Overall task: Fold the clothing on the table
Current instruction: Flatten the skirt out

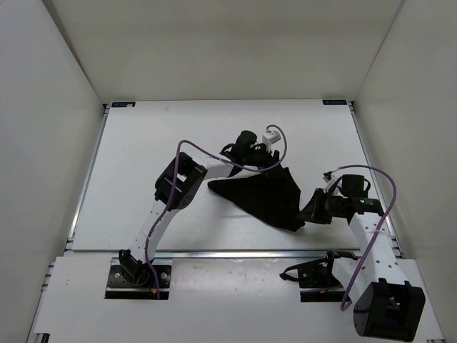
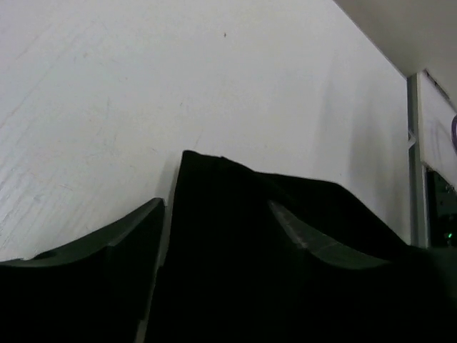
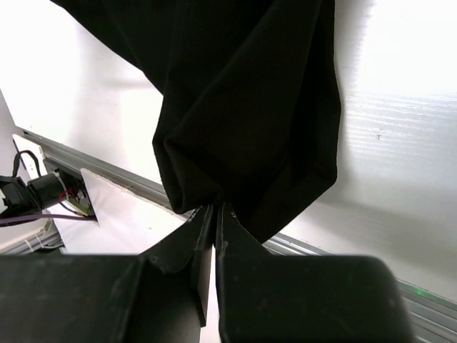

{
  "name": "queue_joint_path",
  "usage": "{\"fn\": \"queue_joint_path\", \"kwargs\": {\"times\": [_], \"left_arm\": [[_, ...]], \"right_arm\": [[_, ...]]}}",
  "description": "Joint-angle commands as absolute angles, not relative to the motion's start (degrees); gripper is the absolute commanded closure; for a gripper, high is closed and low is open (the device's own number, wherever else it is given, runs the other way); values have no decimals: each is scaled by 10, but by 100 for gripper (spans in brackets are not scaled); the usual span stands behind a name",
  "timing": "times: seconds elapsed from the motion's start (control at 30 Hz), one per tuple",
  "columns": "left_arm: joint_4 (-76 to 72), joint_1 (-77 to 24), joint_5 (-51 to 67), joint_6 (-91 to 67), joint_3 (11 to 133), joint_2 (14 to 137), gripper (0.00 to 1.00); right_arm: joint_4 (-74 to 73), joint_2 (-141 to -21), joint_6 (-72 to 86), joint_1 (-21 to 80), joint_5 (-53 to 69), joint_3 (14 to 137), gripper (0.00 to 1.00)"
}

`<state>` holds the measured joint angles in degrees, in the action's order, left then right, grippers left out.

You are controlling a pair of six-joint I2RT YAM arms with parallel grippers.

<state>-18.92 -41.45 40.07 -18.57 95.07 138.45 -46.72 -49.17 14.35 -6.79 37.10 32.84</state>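
With right claw [image 3: 216, 209] clenched on floppy black fabric garment [image 1: 264, 194], shut spread left claw [image 2: 214, 204] on its far edge, then lift evenly.

No text can be read anywhere; the small black marks [image 1: 123, 104] at the table's [image 1: 143, 136] eleven and one o'clock corners are too small to be deciphered.

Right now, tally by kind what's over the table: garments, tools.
Garments: 1, the black clothing
Tools: 0
Total: 1
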Motion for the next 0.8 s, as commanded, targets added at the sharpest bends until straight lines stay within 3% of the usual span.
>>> {"fn": "queue_joint_path", "kwargs": {"times": [0.0,0.03,0.1,0.2,0.47,0.6,0.77], "left_arm": [[-161,-423,436,-189,971,1377,36],[-161,-424,436,-192,969,1378,43],[-158,-427,432,-195,967,1377,73],[-153,-431,424,-191,967,1368,100],[-77,-366,314,-109,966,1218,100],[-6,-271,264,-99,1043,1125,100],[21,-208,174,-47,1073,990,100]], "right_arm": [[-453,-507,132,-66,381,345,100],[-452,-508,132,-65,385,345,100],[-448,-512,127,-66,389,351,99],[-446,-525,120,-64,386,364,100],[-349,-622,99,-100,386,518,100],[-355,-757,58,-106,344,751,100],[-322,-880,73,-107,390,988,100]]}}
